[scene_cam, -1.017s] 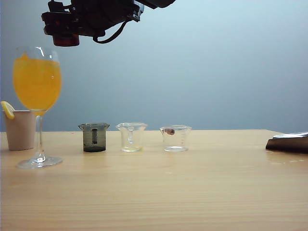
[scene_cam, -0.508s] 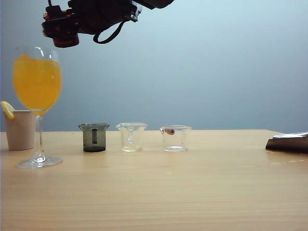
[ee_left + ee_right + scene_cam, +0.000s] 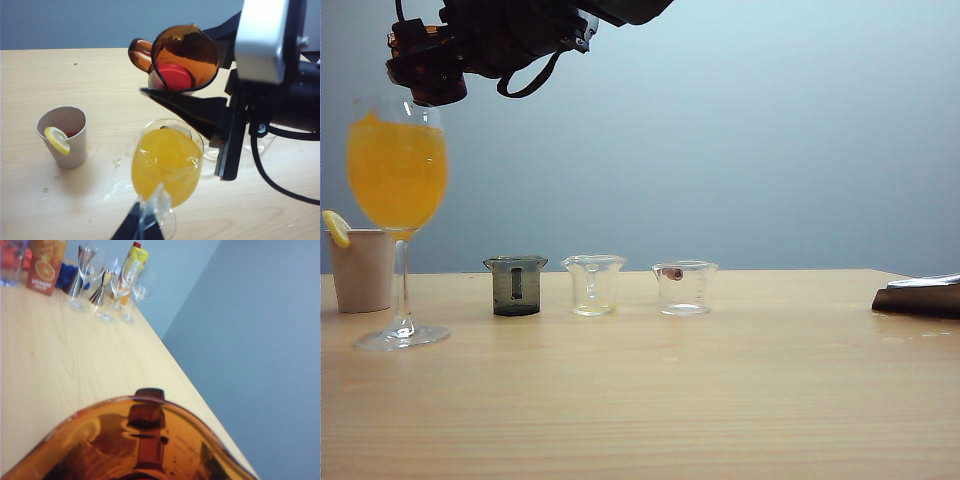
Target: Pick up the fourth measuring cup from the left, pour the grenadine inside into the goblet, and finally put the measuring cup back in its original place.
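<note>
Far left of ext. view: beige paper cup w/ lemon slice (image 3: 360, 268), then tall clear stemmed goblet of orange drink (image 3: 398, 180). Right gripper (image 3: 425, 75) hangs upper left, just above goblet rim, pinching the amber translucent measuring cup (image 3: 184, 57), tilted slightly over the glass; red grenadine (image 3: 173, 76) sits at its low end. Left gripper (image 3: 142, 225) out of ext. view; can't tell its jaws. Smoky grey cup (image 3: 516, 285), two clear cups (image 3: 593, 284) in a row mid-table. Wooden table (image 3: 770, 380) wide open right, up to a dark flat object (image 3: 920, 296) at right edge.
</note>
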`<act>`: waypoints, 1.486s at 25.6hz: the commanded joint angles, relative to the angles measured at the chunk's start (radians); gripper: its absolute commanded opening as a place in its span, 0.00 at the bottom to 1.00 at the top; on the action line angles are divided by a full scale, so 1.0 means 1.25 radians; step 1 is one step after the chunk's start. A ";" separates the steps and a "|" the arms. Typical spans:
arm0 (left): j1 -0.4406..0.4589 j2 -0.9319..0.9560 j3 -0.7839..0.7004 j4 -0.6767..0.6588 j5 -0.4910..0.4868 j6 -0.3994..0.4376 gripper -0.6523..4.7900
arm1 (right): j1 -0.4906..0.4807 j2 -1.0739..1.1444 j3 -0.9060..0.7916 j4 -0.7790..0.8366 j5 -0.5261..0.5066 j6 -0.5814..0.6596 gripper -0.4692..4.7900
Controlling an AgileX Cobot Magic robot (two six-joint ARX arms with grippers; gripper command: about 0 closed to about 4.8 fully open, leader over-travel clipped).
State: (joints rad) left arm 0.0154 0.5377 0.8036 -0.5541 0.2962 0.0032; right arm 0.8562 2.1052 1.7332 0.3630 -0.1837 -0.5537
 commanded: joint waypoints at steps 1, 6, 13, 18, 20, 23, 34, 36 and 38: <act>-0.001 -0.002 0.000 0.020 -0.003 -0.002 0.11 | 0.003 -0.008 0.004 -0.009 -0.001 -0.107 0.09; -0.001 -0.002 0.000 0.026 -0.002 -0.002 0.11 | 0.003 -0.008 0.004 -0.012 0.002 -0.146 0.09; -0.001 -0.002 0.000 0.026 -0.003 -0.002 0.11 | 0.007 -0.008 0.004 0.005 0.008 -0.257 0.09; -0.001 -0.002 0.000 0.026 -0.003 -0.002 0.11 | 0.009 -0.008 0.004 0.007 0.008 -0.324 0.09; -0.001 -0.002 0.000 0.025 -0.002 -0.002 0.11 | 0.009 -0.008 0.004 0.007 0.008 -0.361 0.09; -0.001 -0.002 0.000 0.025 -0.002 -0.002 0.11 | 0.009 -0.008 0.004 0.007 0.008 -0.412 0.09; -0.001 -0.002 0.000 0.024 -0.002 -0.002 0.11 | 0.009 -0.008 0.004 0.012 0.006 -0.543 0.09; -0.001 -0.002 0.000 0.020 -0.002 -0.002 0.11 | 0.009 -0.008 0.004 0.031 0.005 -0.571 0.09; -0.001 -0.002 0.000 0.019 -0.002 -0.002 0.11 | 0.010 -0.008 0.004 0.049 0.005 -0.581 0.09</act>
State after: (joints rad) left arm 0.0154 0.5373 0.8036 -0.5365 0.2951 0.0032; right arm 0.8635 2.1052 1.7329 0.3729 -0.1772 -1.2652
